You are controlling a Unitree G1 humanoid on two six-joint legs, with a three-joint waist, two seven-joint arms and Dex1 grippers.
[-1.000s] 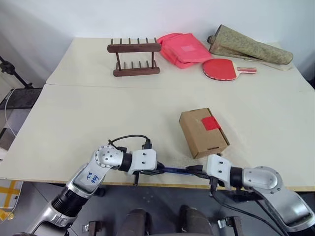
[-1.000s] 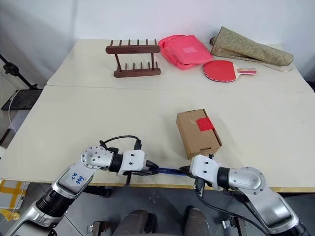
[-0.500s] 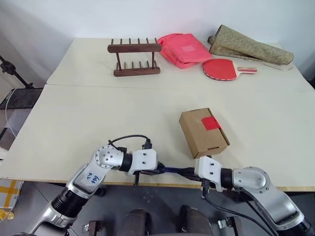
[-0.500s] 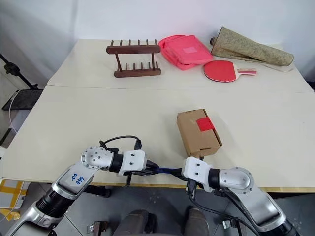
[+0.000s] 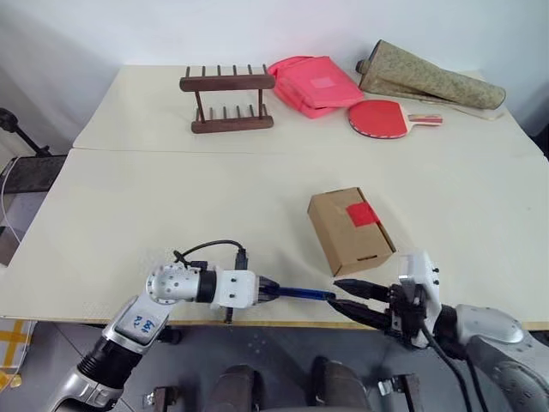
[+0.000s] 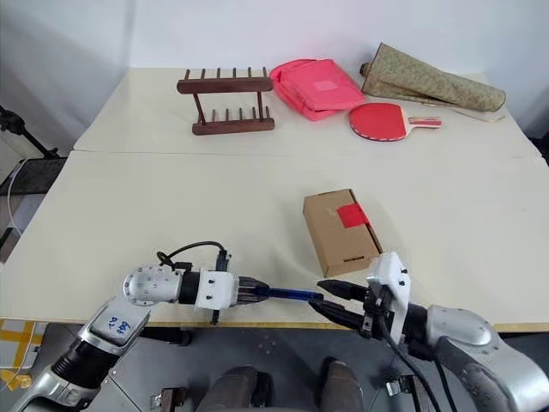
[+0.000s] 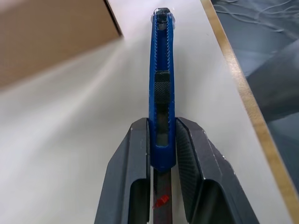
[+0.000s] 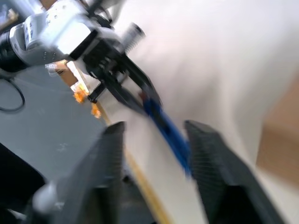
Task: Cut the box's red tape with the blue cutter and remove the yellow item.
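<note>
Low centre, the left gripper [image 7: 162, 154] clamps the slim blue pen-shaped cutter [image 5: 302, 293]; the right gripper [image 5: 353, 298] gapes beside its tip; the brown cardboard box [image 5: 349, 230] sits just above.

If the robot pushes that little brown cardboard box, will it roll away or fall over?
Probably neither. The small brown cardboard box lies flat on its broad side on the pale table, so it should slide, not roll. It looks light, so a nudge may spin it. The red tape patch likely keeps its flap shut.
</note>
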